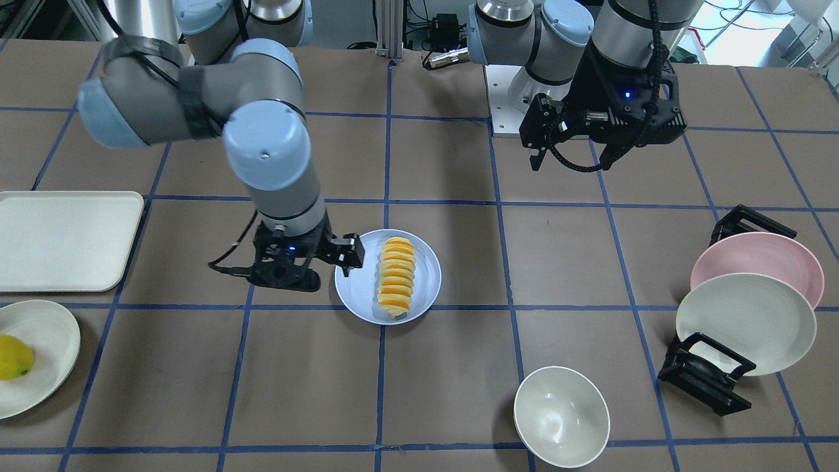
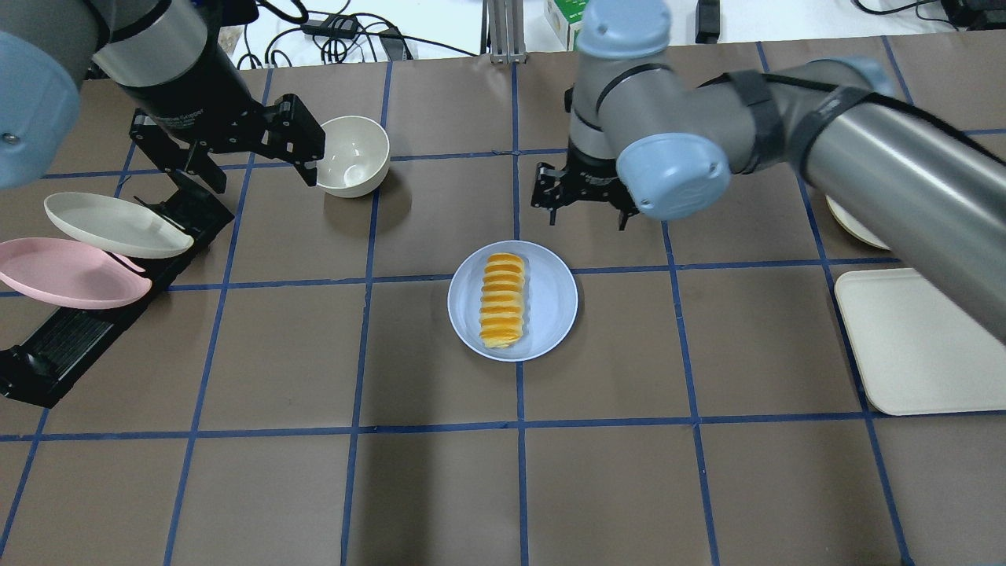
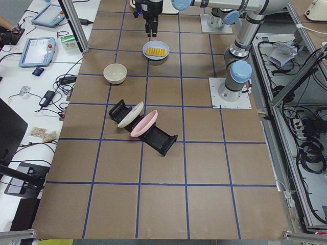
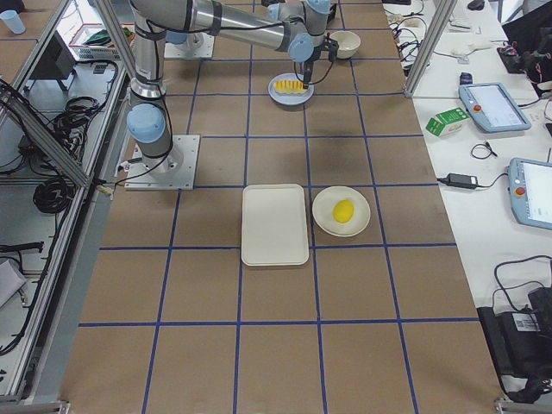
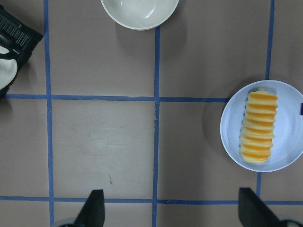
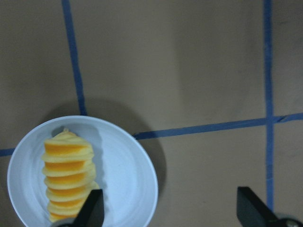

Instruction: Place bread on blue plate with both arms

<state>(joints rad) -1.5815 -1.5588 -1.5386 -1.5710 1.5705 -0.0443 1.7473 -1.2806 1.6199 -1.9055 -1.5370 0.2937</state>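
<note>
The ridged golden-orange bread point(image 1: 396, 278) lies lengthwise on the blue plate point(image 1: 357, 288) near the table's middle. It also shows in the overhead view, bread point(image 2: 503, 300) on plate point(image 2: 552, 306). My right gripper point(image 1: 303, 267) hovers just beside the plate's rim, open and empty; the right wrist view shows its fingertips point(image 6: 93, 209) wide apart, with the bread point(image 6: 68, 177) below at the left. My left gripper point(image 2: 255, 167) is open and empty, raised far from the plate, high above the table. The left wrist view shows the bread point(image 5: 258, 125) at the right.
A white bowl point(image 2: 352, 155) stands well away from the left gripper. A black rack point(image 2: 55, 354) holds a pink plate point(image 2: 71, 273) and a cream plate point(image 2: 114, 226). A cream tray point(image 2: 919, 338) and a white plate point(image 1: 49, 337) with a yellow lemon point(image 1: 13, 357) lie on the robot's right.
</note>
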